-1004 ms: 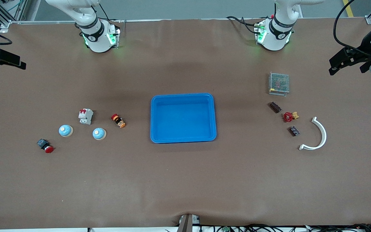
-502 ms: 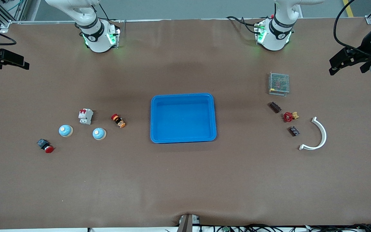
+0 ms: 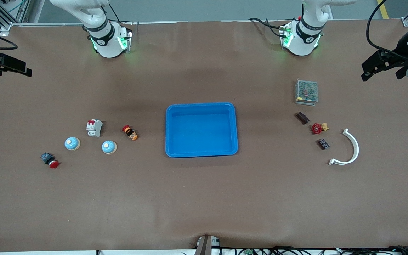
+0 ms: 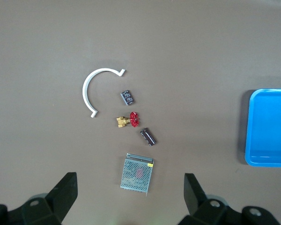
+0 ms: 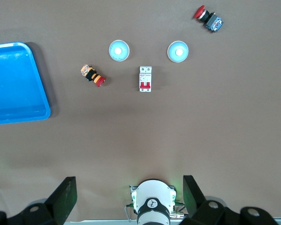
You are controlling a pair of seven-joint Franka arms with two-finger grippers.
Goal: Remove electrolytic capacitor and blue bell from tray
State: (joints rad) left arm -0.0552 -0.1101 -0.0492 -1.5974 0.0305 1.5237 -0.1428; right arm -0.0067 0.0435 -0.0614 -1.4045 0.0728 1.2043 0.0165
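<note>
Waiting, left claw (image 4: 129, 180) and right claw (image 5: 129, 180) spread over their own desk (image 3: 204, 198) ends — tray (image 3: 201, 105) lying empty, blue bell (image 3: 109, 147) and capacitor (image 3: 302, 118) outside; avoiding needless grasping.

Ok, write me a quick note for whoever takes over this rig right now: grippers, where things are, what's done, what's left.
Left gripper: jaws open, holding nothing, up at the left arm's end of the table.
Right gripper: jaws open, holding nothing, up at the right arm's end.
Tray: mid-table, nothing in it.
Two blue bells sit on the table toward the right arm's end; two small dark capacitors lie toward the left arm's end, near the white curved piece.
Done: tray holds neither item.
Left: nothing visible to remove.
</note>
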